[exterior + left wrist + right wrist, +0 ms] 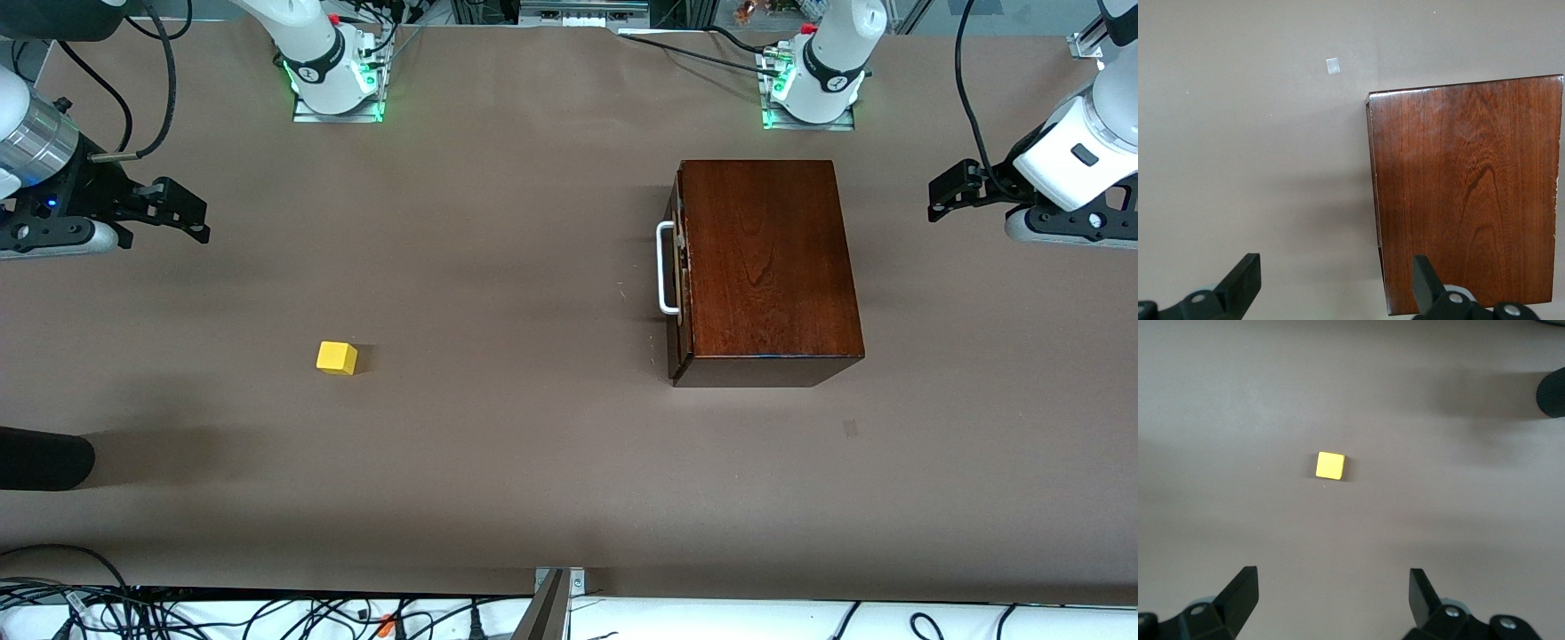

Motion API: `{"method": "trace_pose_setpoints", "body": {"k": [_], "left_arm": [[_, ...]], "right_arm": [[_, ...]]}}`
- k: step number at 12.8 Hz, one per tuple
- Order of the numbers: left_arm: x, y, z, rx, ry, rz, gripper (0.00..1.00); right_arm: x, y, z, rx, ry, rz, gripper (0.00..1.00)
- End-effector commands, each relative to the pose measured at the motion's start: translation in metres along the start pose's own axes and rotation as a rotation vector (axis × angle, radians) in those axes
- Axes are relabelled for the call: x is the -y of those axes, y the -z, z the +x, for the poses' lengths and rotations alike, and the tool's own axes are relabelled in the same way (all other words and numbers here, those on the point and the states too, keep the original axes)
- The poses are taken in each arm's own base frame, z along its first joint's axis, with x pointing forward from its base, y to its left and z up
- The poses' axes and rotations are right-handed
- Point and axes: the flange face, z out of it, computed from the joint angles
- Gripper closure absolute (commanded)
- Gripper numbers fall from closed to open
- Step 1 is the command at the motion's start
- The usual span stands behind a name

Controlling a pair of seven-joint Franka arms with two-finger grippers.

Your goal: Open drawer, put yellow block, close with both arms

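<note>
**Black claws wide, drawer shut**

Left claw (944, 197) hangs apart and empty over the tabletop (533, 462) at its own end; the box (766, 267) lies just beside it, but the handle (665, 268) faces the right arm. Right claw (182, 213), apart too, hangs well clear of the block (337, 357), which sits nearer the camera.

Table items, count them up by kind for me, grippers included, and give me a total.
Wooden box with a shut drawer: 1
Yellow block: 1
Grippers: 2, the left gripper open above the box's edge, the right gripper open above the bare table near the block
Total: 4
</note>
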Motion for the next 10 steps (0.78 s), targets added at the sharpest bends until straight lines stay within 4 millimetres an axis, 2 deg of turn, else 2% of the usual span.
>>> {"method": "trace_pose_setpoints", "body": {"k": [1, 10], "left_arm": [[0.0012, 0.0057, 0.0024, 0.006, -0.001, 0.003, 0.00], [0.0021, 0.0012, -0.0018, 0.050, 0.004, -0.012, 0.00]], "right_arm": [[-0.0023, 0.0049, 0.0036, -0.008, 0.007, -0.009, 0.00], [-0.0032, 0.0042, 0.0035, -0.006, 0.005, -0.009, 0.00]]}}
